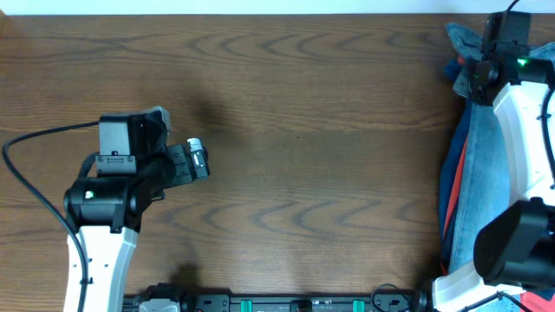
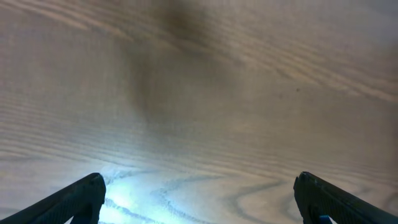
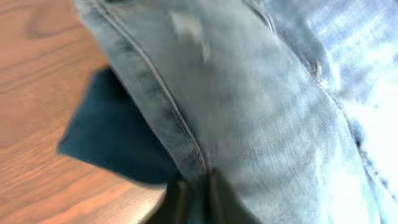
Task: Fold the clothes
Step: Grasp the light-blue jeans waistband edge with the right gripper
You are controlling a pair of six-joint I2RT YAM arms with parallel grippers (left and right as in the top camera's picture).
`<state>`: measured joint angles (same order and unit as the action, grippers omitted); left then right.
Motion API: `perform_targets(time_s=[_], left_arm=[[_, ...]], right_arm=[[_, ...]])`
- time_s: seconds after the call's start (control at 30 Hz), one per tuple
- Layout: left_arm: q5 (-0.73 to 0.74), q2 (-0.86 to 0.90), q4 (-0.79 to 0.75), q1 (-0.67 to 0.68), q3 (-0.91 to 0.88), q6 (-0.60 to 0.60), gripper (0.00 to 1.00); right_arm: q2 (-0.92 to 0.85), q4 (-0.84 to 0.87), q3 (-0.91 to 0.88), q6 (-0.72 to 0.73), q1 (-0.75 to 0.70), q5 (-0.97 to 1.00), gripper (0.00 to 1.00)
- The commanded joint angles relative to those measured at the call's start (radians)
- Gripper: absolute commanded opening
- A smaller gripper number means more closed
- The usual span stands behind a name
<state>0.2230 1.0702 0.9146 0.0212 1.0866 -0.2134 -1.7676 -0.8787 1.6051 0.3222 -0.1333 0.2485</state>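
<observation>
- We judge the folding as barely begun: the light-blue jeans (image 1: 487, 173) lie in a long bunched heap along the right edge of the table (image 1: 329, 130), on top of other clothes, and no fold is visible anywhere.
- In the right wrist view the denim fills most of the frame, creased and slanting, with a navy garment (image 3: 112, 140) poking out from under its seam. A strip of a red-orange shirt (image 1: 452, 195) shows at the heap's left edge from overhead.
- The right gripper (image 3: 196, 193) sits at the far end of the heap. Its fingers stand close together with a ridge of denim between them, so we read them as pinched on the jeans' seam.
- The left gripper (image 2: 199, 186) hangs over bare wood on the left side, well apart from the jeans, jaws spread wide and holding nothing.
- Still to do, as we see it: pull the jeans off the pile onto the open wood, spread them flat, then make every fold.
</observation>
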Motion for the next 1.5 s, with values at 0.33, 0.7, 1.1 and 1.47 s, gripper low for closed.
perform_targets(time_s=[0.33,0.7,1.1,1.47], left_arm=[[0.005,-0.011,0.0,-0.005,0.023,-0.005,0.99],[0.005,-0.011,0.001,-0.005,0.023,-0.006,0.99],[0.005,-0.011,0.001,-0.005,0.023,-0.006,1.0],[0.005,-0.011,0.0,-0.005,0.023,-0.006,1.0]], right_arm=[[-0.101,-0.079,-0.036,-0.07,0.032,-0.232,0.62],[-0.292,-0.064,-0.129,-0.084,0.089,-0.165,0.38],[-0.291,-0.079,-0.092,-0.048,0.047,-0.035,0.33],[-0.217,-0.017,-0.084,-0.291,-0.008,-0.379,0.51]])
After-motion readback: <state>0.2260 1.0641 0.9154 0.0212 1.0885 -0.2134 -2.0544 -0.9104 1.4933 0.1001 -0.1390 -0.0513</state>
